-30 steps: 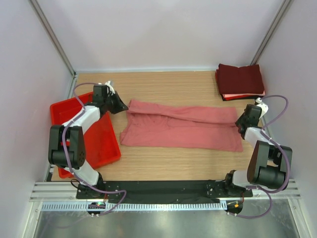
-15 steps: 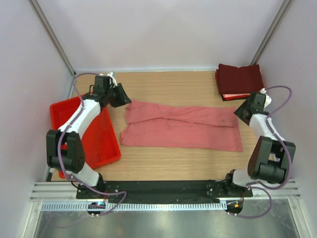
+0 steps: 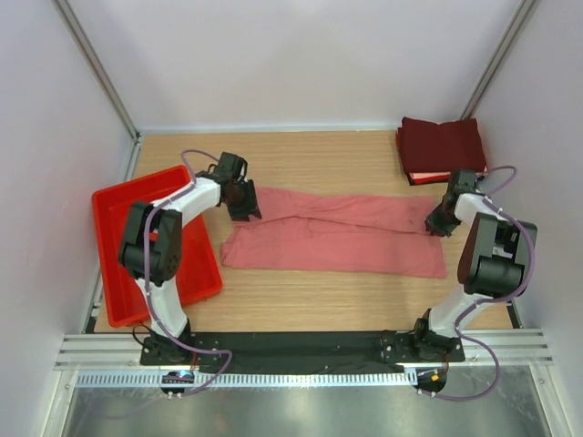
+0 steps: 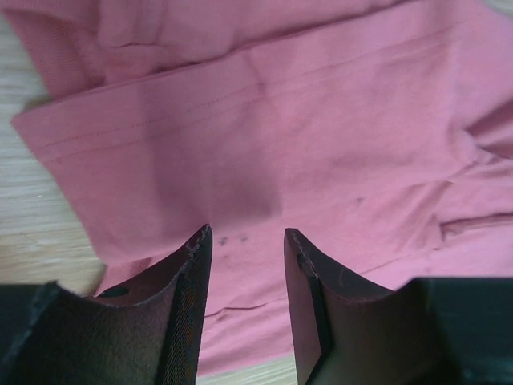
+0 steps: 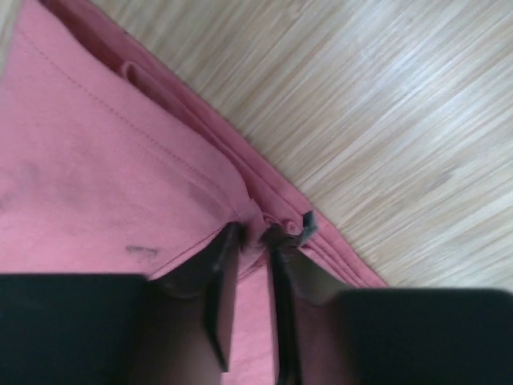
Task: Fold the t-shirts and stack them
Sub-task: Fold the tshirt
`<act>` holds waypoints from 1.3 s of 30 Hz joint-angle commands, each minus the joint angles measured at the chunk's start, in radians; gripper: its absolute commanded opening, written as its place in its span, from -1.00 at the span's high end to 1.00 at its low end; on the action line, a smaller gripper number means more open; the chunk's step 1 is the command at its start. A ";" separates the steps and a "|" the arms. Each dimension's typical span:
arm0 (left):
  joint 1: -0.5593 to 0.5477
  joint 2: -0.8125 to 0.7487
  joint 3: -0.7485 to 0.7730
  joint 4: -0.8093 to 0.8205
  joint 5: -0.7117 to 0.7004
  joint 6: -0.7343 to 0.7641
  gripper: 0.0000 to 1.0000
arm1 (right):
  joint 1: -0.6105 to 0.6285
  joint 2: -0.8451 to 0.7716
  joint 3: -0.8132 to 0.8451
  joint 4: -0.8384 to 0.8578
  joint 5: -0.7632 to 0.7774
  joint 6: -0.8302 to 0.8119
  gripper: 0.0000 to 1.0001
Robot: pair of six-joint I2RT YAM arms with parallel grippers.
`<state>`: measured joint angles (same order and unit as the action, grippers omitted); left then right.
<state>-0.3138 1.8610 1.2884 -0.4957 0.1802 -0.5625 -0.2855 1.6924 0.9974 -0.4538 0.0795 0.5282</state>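
on wood-grain table (image 3: 319,155), creased salmon-pink t-shirt (image 3: 337,232)

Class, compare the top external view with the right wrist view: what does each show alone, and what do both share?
Only top external: the red tray, the folded maroon stack and the left claw. Only right wrist: how the right claw pinches a bunched fold at the cloth's edge. Both: the salmon-pink t-shirt lying on the wooden table.

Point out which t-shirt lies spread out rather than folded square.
The salmon-pink t-shirt, laid out long across the middle. The dark maroon t-shirts sit folded square in a stack at the far right corner.
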 commanded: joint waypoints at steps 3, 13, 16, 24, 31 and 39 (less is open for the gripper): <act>0.008 0.020 0.026 -0.064 -0.126 -0.031 0.15 | -0.011 -0.029 -0.040 -0.002 0.149 -0.010 0.65; 0.008 -0.060 0.060 -0.057 -0.191 0.001 0.06 | -0.011 -0.105 0.064 -0.068 0.056 -0.017 0.31; 0.022 -0.037 0.138 -0.067 -0.122 0.079 -0.03 | -0.011 -0.137 0.096 -0.095 0.029 -0.025 0.28; 0.088 0.148 0.328 -0.121 0.165 0.249 -0.01 | 0.017 -0.226 0.083 -0.068 -0.211 -0.039 0.23; 0.071 0.236 0.408 -0.106 0.280 0.384 0.09 | 0.055 -0.266 0.084 -0.029 -0.294 -0.054 0.21; 0.062 0.317 0.476 -0.118 0.291 0.415 0.08 | 0.083 -0.264 0.095 -0.028 -0.326 -0.062 0.21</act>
<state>-0.2508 2.1567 1.7111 -0.6113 0.4274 -0.1890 -0.2096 1.4612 1.0641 -0.5045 -0.2111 0.4808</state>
